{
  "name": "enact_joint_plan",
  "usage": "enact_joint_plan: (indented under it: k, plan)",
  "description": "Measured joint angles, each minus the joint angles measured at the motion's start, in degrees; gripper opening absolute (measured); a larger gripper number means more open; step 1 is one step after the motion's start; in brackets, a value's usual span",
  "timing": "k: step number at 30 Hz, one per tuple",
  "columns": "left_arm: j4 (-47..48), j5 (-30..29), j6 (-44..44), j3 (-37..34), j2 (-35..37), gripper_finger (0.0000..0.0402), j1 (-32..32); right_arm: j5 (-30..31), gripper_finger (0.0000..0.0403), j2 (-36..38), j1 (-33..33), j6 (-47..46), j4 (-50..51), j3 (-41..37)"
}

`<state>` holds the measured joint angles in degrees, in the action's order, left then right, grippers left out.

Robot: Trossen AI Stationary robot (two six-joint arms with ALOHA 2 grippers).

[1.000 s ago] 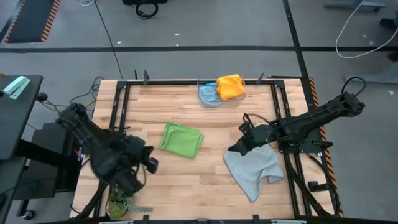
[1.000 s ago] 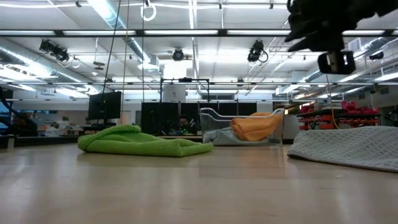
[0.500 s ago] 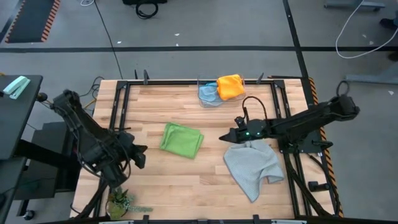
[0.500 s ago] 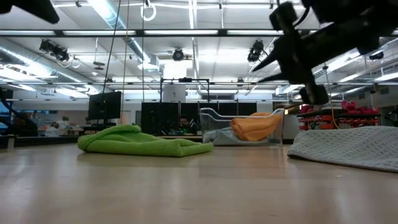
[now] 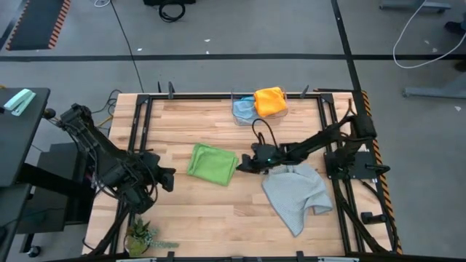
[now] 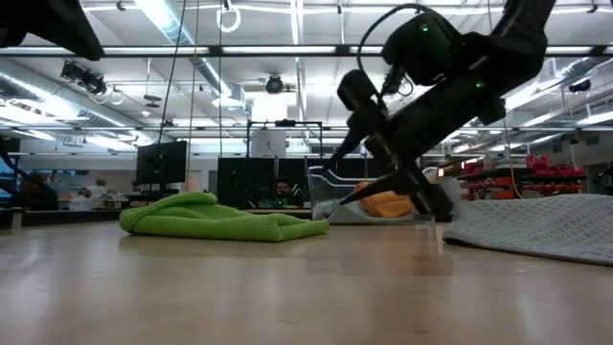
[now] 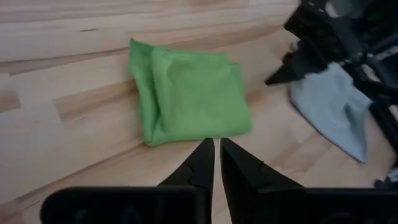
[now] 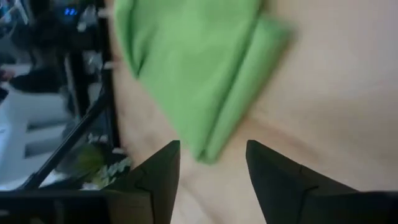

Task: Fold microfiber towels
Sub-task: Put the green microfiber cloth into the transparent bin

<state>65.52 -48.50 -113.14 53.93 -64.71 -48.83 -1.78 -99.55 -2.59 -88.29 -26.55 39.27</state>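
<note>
The bright green towel (image 5: 212, 163) lies folded into a neat, slightly skewed rectangle near the middle of the tabletop (image 5: 218, 211), its layered edges showing along one side. The light grey towel (image 5: 296, 193) lies spread and rumpled towards the right side, one corner curled over. At the far edge, the yellow-orange towel (image 5: 270, 100) rests, seemingly folded, partly on top of the crumpled light blue towel (image 5: 243, 109).
</note>
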Motion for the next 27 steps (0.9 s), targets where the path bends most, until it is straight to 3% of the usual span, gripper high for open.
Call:
enact_joint_plan:
  k: [5, 13, 19, 27]
  plan:
    - [-0.78, 2.7, 2.61, 0.02, 0.0, 0.0027, 2.64, -3.14, 0.0189, -6.63, 0.0, -0.93, -4.65, 3.11]
    - [-4.09, 2.78, 6.25, 0.07, -0.01, 0.0031, 3.4, -2.51, 0.017, -11.25, -0.18, -3.46, -6.44, 6.86]
    - [-6.61, 2.83, 7.22, 0.07, -0.02, 0.0036, 3.4, 2.98, 0.0174, -10.28, -0.18, -3.15, -0.86, 7.27]
    - [-8.33, 2.72, 10.62, 0.07, -0.02, 0.0024, 3.45, 16.73, 0.0176, -9.12, -2.49, -6.36, 1.86, 6.99]
